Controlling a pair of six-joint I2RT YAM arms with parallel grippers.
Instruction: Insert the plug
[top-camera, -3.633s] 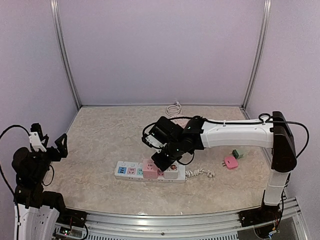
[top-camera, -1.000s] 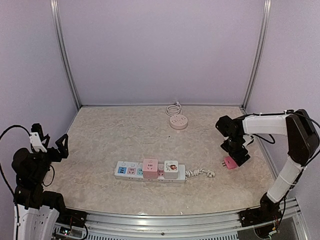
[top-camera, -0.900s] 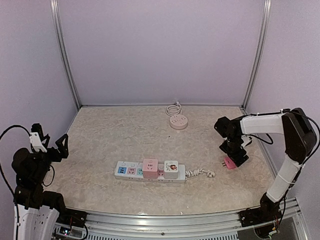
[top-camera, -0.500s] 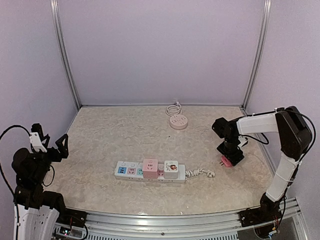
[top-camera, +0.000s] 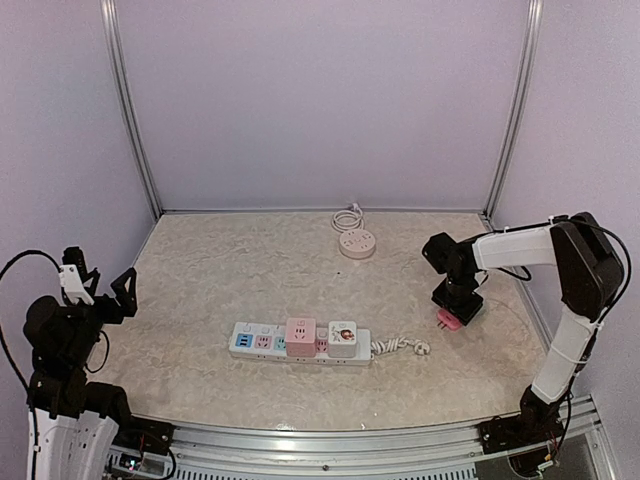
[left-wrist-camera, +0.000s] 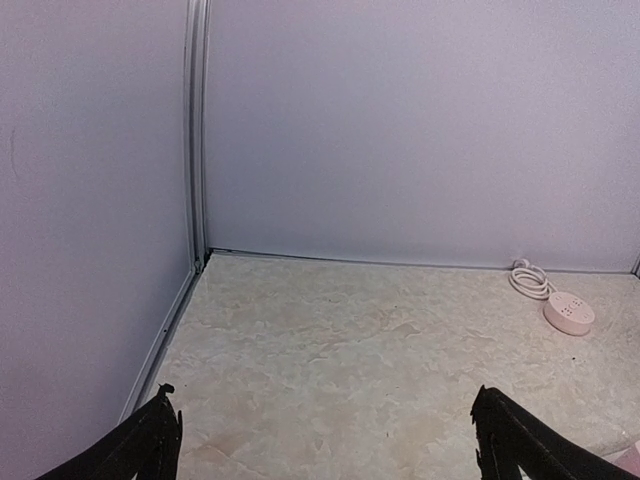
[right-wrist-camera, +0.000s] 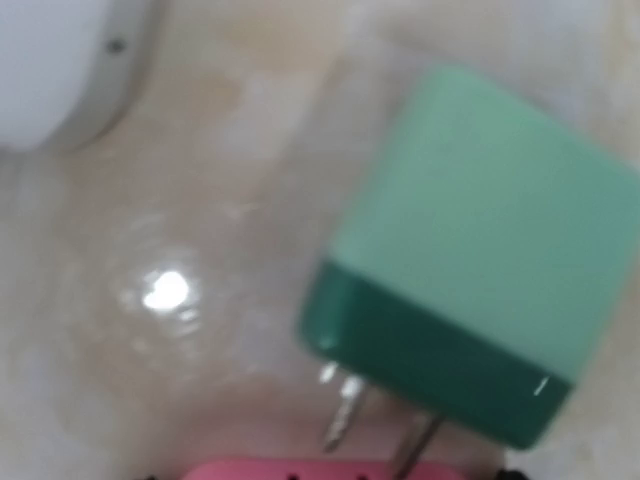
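Overhead, the right gripper (top-camera: 456, 303) hangs directly over the pink plug (top-camera: 447, 320) at the right middle of the table (top-camera: 220, 270). The plug's prongs point toward the frame's left. The jaws have hold of the plug. The power strip (top-camera: 300, 342) lies well apart at lower centre, its long axis running left to right. The left gripper (top-camera: 97, 287), at far left, gapes wide and empty. The right arm is much the nearer.

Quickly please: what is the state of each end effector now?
Left end effector: open, empty.
Right end effector: at the pink plug; closed on it.
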